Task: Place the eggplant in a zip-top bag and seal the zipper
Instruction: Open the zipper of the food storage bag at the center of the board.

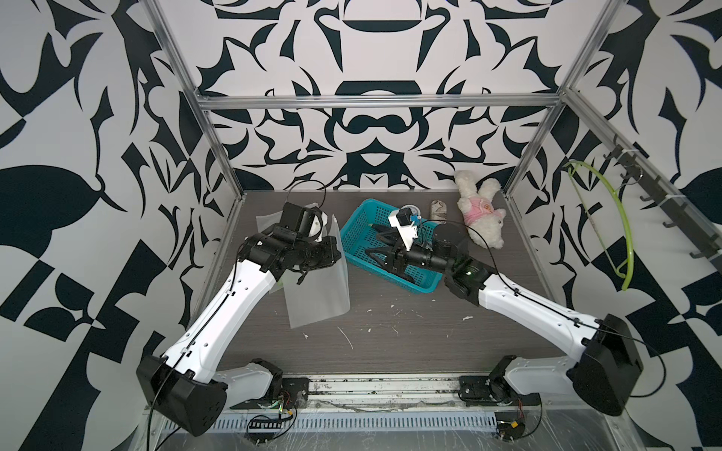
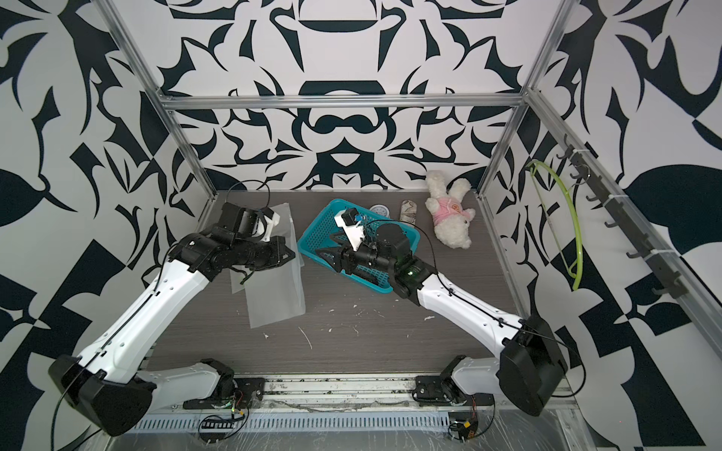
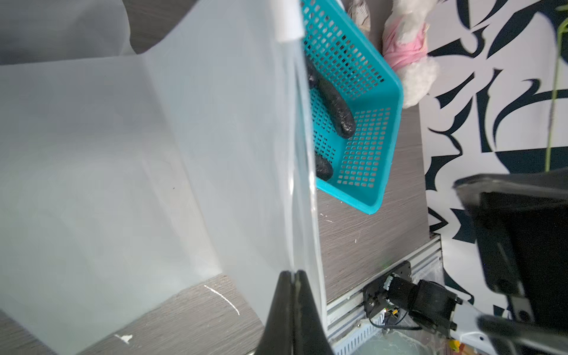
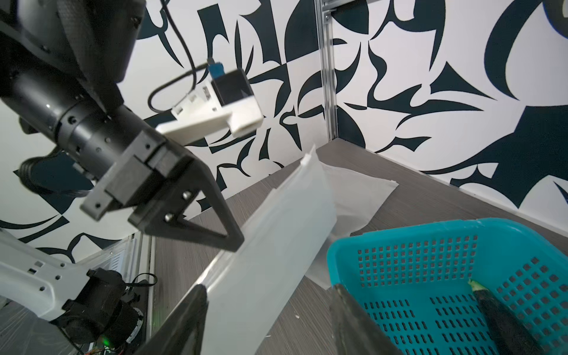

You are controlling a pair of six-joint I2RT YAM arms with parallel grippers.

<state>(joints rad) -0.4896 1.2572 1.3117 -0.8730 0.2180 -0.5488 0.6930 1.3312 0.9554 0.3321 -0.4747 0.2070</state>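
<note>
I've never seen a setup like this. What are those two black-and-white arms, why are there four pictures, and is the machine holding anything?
They are two robot arms mounted at the near edge of a grey table, each ending in a two-fingered gripper. Two pictures look down from a paired camera overhead. The other two come from a small camera on each arm's wrist. The left gripper is shut on the edge of a clear zip-top bag, holding that edge lifted. The right gripper is open and holds nothing. It hovers at a teal basket where a dark eggplant lies. A plush toy lies at the back of the table.
</note>
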